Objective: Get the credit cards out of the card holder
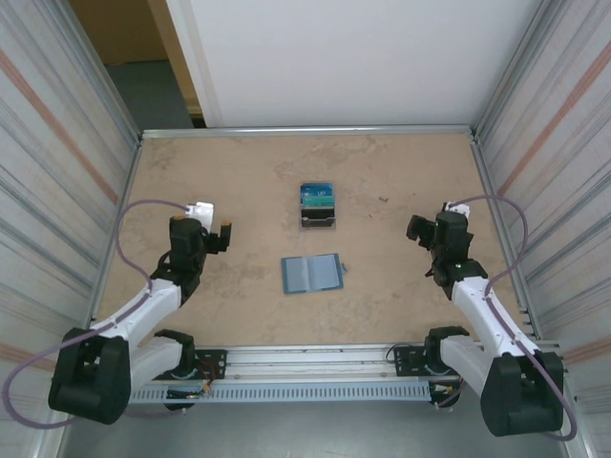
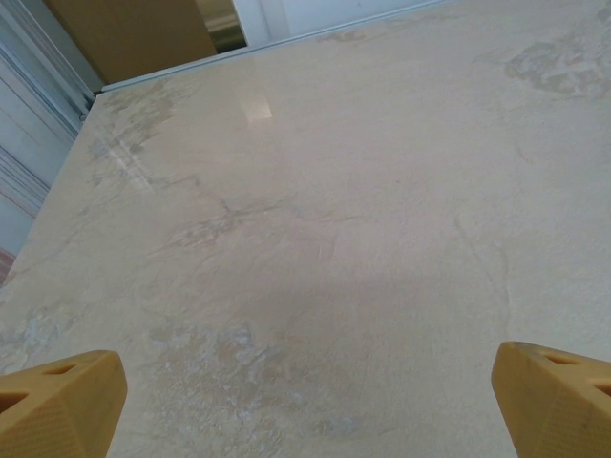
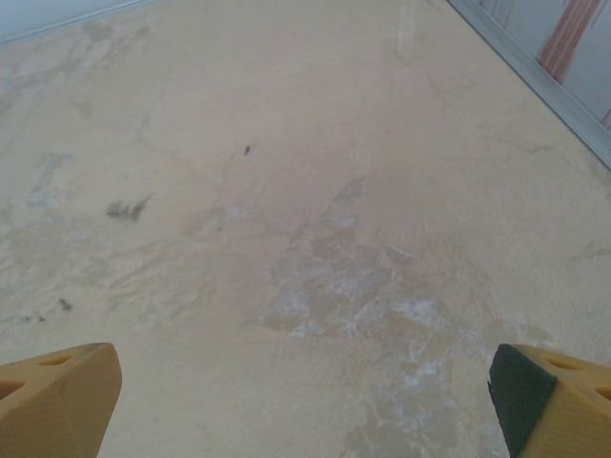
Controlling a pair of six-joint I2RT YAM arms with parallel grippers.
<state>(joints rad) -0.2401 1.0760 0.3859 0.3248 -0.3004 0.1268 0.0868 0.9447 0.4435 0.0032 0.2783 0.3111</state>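
Left gripper (image 2: 305,405), right gripper (image 3: 305,401): jaws wide, empty. Wallet (image 1: 313,273) lies open between them, likely light and floppy. Pin one flap; pinch thin, slippery cards by exposed edge.

The left arm (image 1: 143,310) at lower left and right arm (image 1: 489,320) at lower right share white tubular links, bulky black joint housings and a looping lilac cable (image 1: 124,224) each. The left gripper (image 1: 215,225) shows a white block and mustard-yellow fingertips (image 2: 59,401); the right gripper (image 1: 418,229) has yellow fingers (image 3: 55,396), one faced with a dark pad (image 3: 516,391).
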